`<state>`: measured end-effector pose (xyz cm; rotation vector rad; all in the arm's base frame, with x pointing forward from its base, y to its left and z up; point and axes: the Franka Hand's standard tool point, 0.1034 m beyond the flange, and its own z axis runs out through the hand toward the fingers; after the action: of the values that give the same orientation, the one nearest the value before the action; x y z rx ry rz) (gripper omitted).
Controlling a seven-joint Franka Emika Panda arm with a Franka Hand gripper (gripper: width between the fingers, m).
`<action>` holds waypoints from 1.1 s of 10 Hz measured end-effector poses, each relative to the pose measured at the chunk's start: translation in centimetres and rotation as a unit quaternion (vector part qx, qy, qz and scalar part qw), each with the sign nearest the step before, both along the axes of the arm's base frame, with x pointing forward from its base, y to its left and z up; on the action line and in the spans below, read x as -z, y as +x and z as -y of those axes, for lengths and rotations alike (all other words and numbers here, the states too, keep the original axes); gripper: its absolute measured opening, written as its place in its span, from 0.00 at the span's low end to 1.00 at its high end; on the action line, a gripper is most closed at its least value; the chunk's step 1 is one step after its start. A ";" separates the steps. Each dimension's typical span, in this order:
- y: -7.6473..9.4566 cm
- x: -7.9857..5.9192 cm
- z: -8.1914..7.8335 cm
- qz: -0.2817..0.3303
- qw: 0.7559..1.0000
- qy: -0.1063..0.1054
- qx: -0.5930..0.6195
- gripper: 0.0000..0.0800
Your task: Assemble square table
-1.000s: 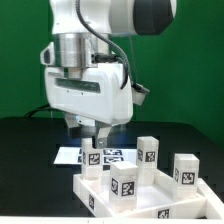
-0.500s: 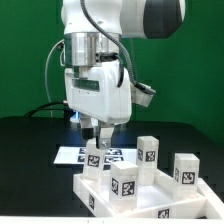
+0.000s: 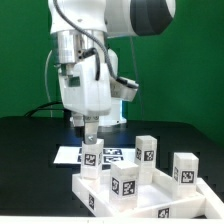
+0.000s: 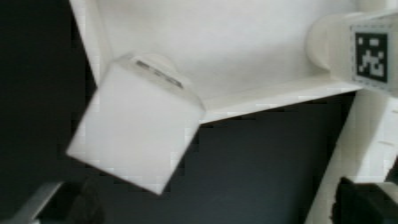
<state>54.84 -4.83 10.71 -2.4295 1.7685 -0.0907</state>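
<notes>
Gripper (image 3: pixel 89 130): hangs from the white arm above the far corner of the square tabletop (image 3: pixel 150 190) on the exterior view's left; fingers point straight down; their tips are wide apart and clear of a leg (image 3: pixel 90 157) standing upright at that corner; the fingers do not clamp the leg.

Square tabletop: white, raised rim, lying on the black table (image 3: pixel 30 160) in the foreground, just in front of the marker board (image 3: pixel 110 155).

Legs, four: white blocks with black-and-white tags, all upright on the tabletop; one under the gripper; a second (image 3: pixel 146 151) at the far side, near the first; a third (image 3: pixel 185 169) toward the exterior view's right; a fourth (image 3: pixel 125 180) near the middle, nearest the camera.

Wrist view: a white block (image 4: pixel 139 125) stands upright at the corner of a white rimmed surface (image 4: pixel 231 50); a tagged leg (image 4: pixel 365 45) stands at the edge; dark finger shapes at the lower corners, blurred.
</notes>
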 end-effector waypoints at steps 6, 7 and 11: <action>-0.3 0.3 -0.9 0.002 0.988 -0.018 -0.152 0.81; 0.1 -0.2 0.0 0.000 0.969 -0.035 -0.244 0.81; -0.8 0.1 -0.1 0.000 0.902 -0.065 -0.427 0.81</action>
<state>53.99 -4.76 10.61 -3.0441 0.5664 -0.1127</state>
